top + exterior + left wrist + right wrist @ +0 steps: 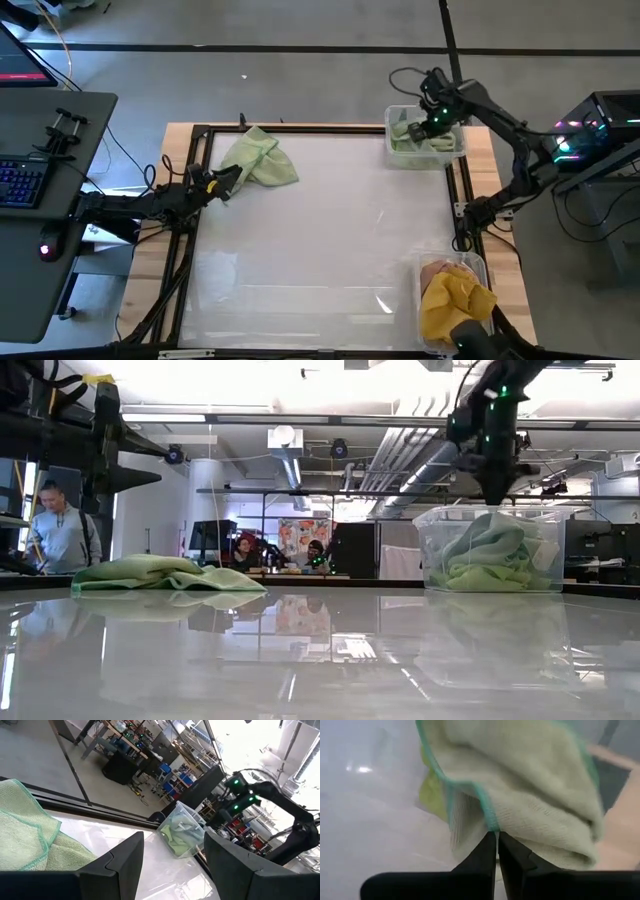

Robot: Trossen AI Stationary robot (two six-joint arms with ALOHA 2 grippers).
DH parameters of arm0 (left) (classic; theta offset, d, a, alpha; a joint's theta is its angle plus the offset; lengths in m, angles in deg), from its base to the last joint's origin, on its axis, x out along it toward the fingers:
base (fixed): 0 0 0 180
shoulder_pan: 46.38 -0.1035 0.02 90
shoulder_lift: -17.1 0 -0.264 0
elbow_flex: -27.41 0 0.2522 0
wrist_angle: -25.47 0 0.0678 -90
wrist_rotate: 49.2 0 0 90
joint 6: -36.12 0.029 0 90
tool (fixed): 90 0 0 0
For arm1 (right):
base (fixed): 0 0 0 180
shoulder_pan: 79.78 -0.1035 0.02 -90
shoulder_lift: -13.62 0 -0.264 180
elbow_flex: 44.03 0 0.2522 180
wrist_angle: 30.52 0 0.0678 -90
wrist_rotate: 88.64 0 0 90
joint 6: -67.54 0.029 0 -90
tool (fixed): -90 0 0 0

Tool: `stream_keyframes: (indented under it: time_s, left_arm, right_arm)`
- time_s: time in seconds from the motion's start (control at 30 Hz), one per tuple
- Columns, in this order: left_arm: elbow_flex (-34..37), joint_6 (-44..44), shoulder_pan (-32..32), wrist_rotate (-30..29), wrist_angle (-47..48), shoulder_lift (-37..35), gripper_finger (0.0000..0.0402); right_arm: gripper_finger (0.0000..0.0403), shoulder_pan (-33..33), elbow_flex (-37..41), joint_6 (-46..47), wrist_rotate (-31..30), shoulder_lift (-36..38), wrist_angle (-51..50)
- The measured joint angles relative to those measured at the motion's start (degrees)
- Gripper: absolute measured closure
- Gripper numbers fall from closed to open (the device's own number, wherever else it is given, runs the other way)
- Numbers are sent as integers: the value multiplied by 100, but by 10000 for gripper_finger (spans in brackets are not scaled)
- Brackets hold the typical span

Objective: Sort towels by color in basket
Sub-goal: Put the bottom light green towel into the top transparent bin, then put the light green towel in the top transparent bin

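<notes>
1. From above I see my right gripper [432,125] over the clear bin [449,155] at the far right corner of the table. Pale green towels [408,138] lie in it.
2. My right wrist view shows what the view from above cannot: my two fingers [512,855] are pressed almost together, right at the edge of a pale green towel [530,795]. I cannot tell if they pinch it.
3. My left gripper [222,183] waits at the far left side of the table, just beside a loose pile of green towels [260,158].
4. My left wrist view shows those fingers [127,857] spread wide apart with nothing between them. It looks across at the clear bin and my other arm.
5. Only the view from above shows a second clear bin [478,268] at the near right corner. A mustard yellow towel [452,300] hangs over it, with a pink one [433,270] tucked behind.
6. The table top [320,250] is white and shiny, with a dark frame and wood edges.
7. The low view shows the room: pipes on the ceiling, a person [60,532] standing at the left, and people sitting far back.
</notes>
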Motion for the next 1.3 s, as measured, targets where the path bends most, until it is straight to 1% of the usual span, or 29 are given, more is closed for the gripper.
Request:
stream_keyframes:
  time_s: [0.17, 0.33, 0.47, 0.53, 0.7, 0.77, 0.83, 0.93, 1.03, 1.27, 1.3]
  left_arm:
    - [1, -154, -1, 2, -3, 0, 207]
    - [0, -720, -2, 0, -6, 0, 207]
    - [0, -1440, -2, 2, -55, 0, 207]
    - [1, -1601, -1, 2, -107, 0, 207]
    - [1, -1622, -2, 104, -506, 0, 207]
    - [1, -1419, -1, 233, -712, -2, 207]
    - [-51, -1159, 0, 421, -718, -2, 207]
    - [-236, -807, 0, 723, -665, -2, 207]
    - [-487, -472, 0, 944, -270, 0, 207]
    - [-1182, -132, 0, 999, 1417, 2, 207]
    - [-1249, -137, 0, 999, 1618, 1, 207]
  right_arm:
    - [386, -83, -776, 158, 31, 124, -122]
    - [386, -379, -1493, 294, 513, 216, 246]
    - [386, -817, -1734, 385, 1057, 218, 1149]
    - [386, -1096, -1732, 377, 1308, 202, 1688]
    - [386, -1951, -1733, 228, 1354, -87, 2928]
    - [386, -2294, -1732, 90, 1340, -337, 3391]
    - [382, -2605, -1732, 83, 1321, -640, 3801]
    - [363, -3044, -1732, 104, 1309, -1220, 4400]
    - [328, -3445, -1732, 81, 1299, -1815, 4988]
    - [236, -4025, -1729, -80, 1165, -3190, 6029]
    - [225, -4080, -1729, -137, 1040, -3350, 6120]
